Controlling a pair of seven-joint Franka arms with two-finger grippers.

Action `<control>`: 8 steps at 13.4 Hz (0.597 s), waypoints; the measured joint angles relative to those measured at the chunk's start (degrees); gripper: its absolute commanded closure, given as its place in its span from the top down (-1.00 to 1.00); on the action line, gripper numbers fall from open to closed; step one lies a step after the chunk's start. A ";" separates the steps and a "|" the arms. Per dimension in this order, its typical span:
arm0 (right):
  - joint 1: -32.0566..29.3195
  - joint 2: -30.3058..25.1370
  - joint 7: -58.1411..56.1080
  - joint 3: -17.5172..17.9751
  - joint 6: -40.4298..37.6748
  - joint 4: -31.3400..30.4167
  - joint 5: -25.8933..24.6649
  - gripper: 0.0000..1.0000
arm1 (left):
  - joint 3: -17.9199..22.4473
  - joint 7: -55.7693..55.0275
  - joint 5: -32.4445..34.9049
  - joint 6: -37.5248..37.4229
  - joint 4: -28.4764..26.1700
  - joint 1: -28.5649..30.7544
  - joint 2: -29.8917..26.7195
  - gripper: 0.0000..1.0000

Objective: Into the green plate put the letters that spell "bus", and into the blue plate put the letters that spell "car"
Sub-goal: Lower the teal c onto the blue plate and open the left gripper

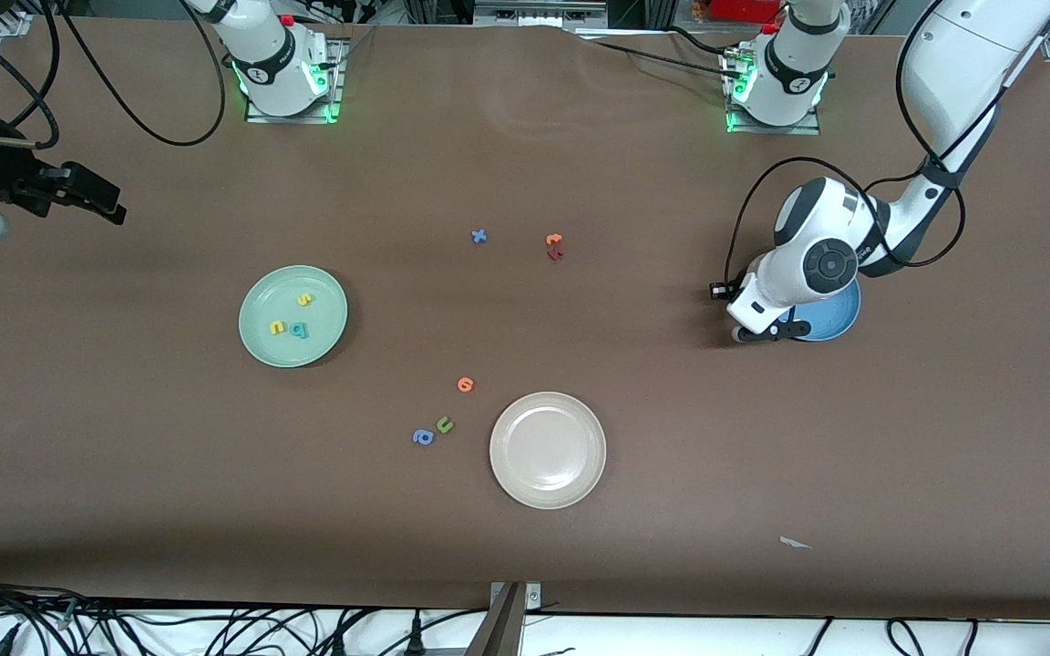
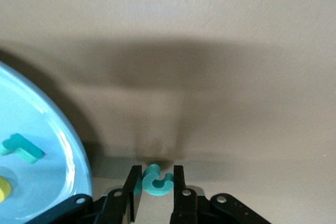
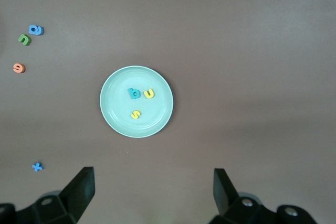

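The green plate (image 1: 324, 301) (image 3: 113, 114) holds a teal "b" (image 1: 299, 330) (image 3: 134, 94), a yellow "u" (image 1: 277, 327) (image 3: 149, 94) and a yellow "s" (image 1: 304, 298) (image 3: 136, 114). My left gripper (image 1: 766, 333) (image 2: 156, 182) is shut on the teal "c" (image 2: 157, 181), low over the table just beside the blue plate (image 1: 830, 319) (image 2: 52, 182). A thin teal "r" (image 2: 22, 148) and a partly seen yellow "a" (image 2: 2, 188) lie in that plate. My right gripper (image 1: 92, 196) (image 3: 152, 182) waits open and empty, high over the right arm's end of the table.
A cream-white plate (image 1: 548, 449) stands nearer the front camera. Beside it lie an orange letter (image 1: 465, 384), an olive "u" (image 1: 444, 425) and a blue rounded letter (image 1: 422, 437). A blue "x" (image 1: 479, 236), an orange letter (image 1: 554, 240) and a dark red letter (image 1: 554, 256) lie mid-table.
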 measured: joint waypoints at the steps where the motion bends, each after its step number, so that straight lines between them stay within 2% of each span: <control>1: 0.04 0.14 -0.02 0.01 0.00 0.00 0.00 1.00 | -0.48 -0.29 0.00 -2.53 1.44 0.01 -0.04 -0.66; 5: 0.16 0.27 -0.04 0.03 0.00 0.00 0.00 1.00 | -1.61 -0.37 0.00 -18.15 9.56 0.03 -0.95 -0.65; 8: 0.20 0.28 -0.05 0.03 -0.02 0.00 0.00 1.00 | -1.59 3.47 0.00 -24.14 12.78 2.21 -1.84 -0.65</control>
